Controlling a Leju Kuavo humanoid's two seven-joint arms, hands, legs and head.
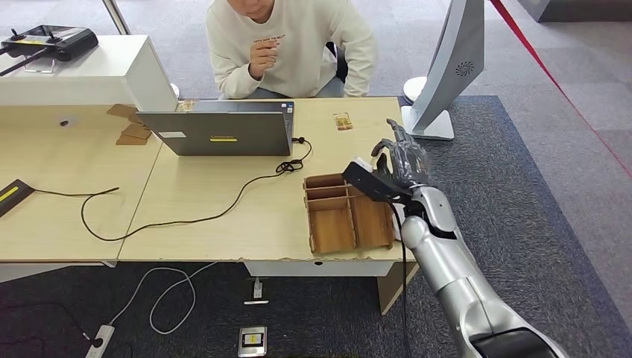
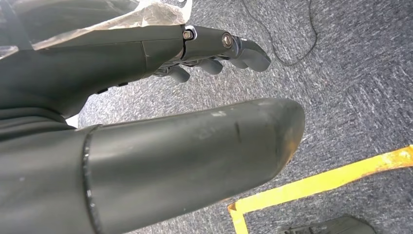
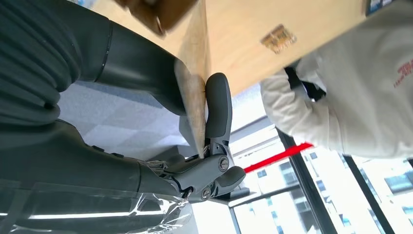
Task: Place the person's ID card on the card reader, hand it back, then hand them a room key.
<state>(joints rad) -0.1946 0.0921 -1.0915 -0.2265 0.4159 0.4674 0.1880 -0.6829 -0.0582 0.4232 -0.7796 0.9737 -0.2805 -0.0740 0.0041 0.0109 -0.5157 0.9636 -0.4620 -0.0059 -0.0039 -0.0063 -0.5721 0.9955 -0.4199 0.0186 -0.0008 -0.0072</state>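
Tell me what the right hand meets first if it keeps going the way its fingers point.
Probably the table's right edge: it is right up against the right hand's fingers. Depth is unclear; the card on the table lies left of that line.

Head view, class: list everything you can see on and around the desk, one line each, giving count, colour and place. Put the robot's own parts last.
Desk: one, light wood, across the middle.
Laptop: one, grey, open, at the far side before the person.
Cable: one, black, trailing from the laptop over the desk.
Compartment tray: one, brown wood, at the near right edge.
Card: one, small, tan, right of the laptop.
Person: one, cream sweater, seated behind the desk.
White stand: one, on the floor at the far right.
Power strip: one, white, on the floor below.
Right hand: one, dark, fingers spread, raised beside the tray.
Left hand: one, dark, hanging over grey carpet.
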